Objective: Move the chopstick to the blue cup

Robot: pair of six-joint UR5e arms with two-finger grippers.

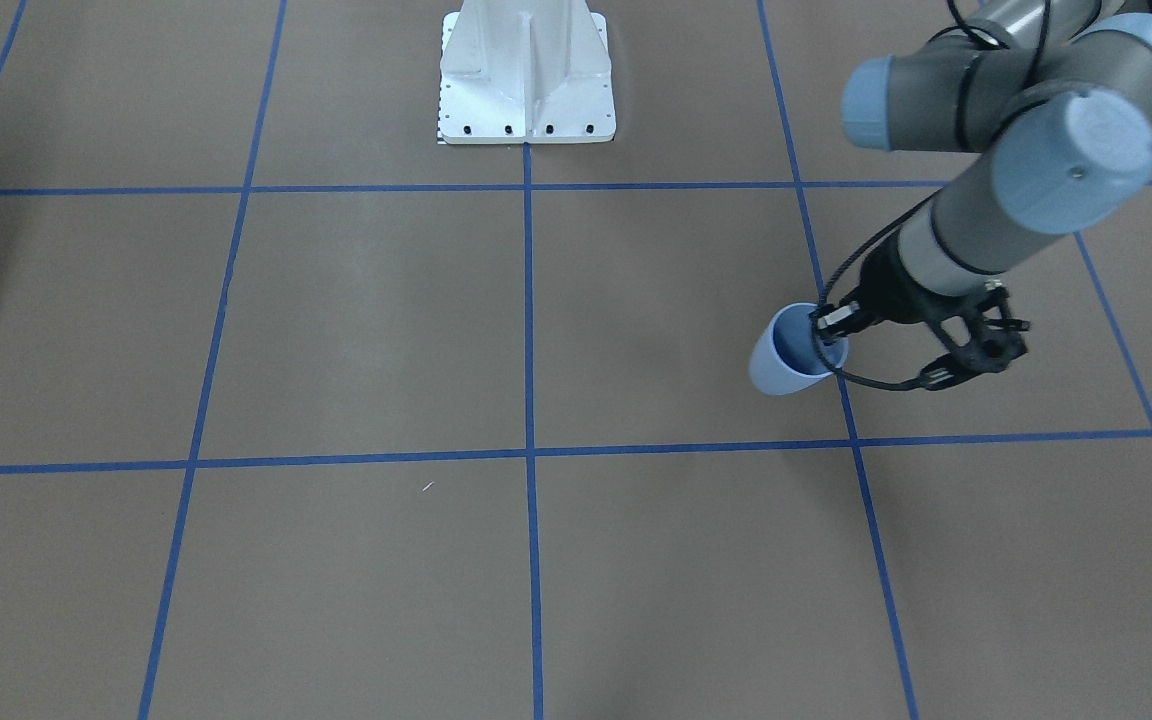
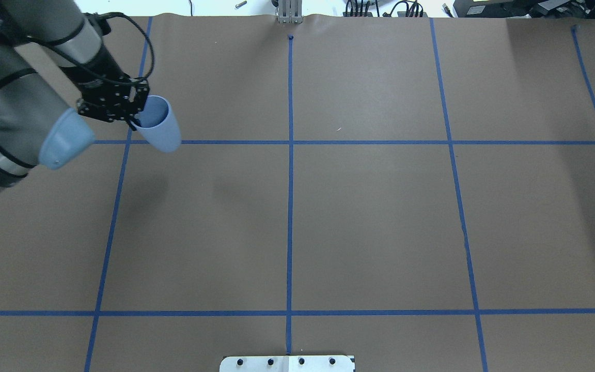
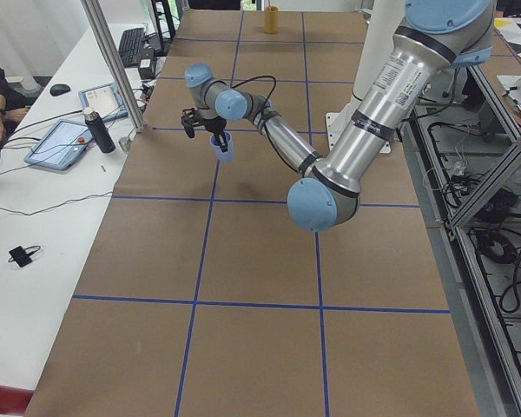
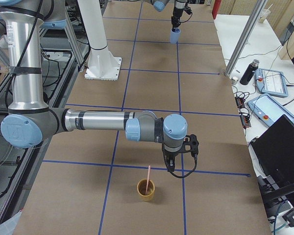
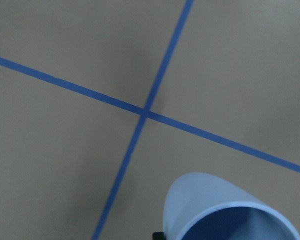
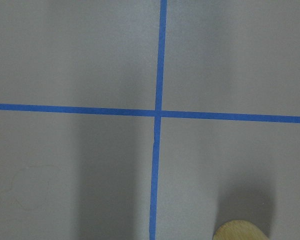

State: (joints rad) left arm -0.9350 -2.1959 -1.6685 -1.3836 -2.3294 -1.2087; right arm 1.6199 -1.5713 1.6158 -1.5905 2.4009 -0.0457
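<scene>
My left gripper (image 2: 136,111) is shut on the rim of the pale blue cup (image 2: 159,126) and holds it tilted above the table on my left side. The cup also shows in the front view (image 1: 794,352) and in the left wrist view (image 5: 225,210), with its dark blue inside. A thin pale pink chopstick (image 4: 147,177) stands in a tan cup (image 4: 146,190) at the table's right end. My right gripper (image 4: 175,165) hangs just beside and above that tan cup; I cannot tell whether it is open or shut.
The tan cup's rim (image 6: 240,231) shows at the bottom edge of the right wrist view. Blue tape lines form a grid on the brown table (image 2: 370,217). The white robot base (image 1: 526,75) stands at mid-table edge. Operator desks lie beyond the far edge.
</scene>
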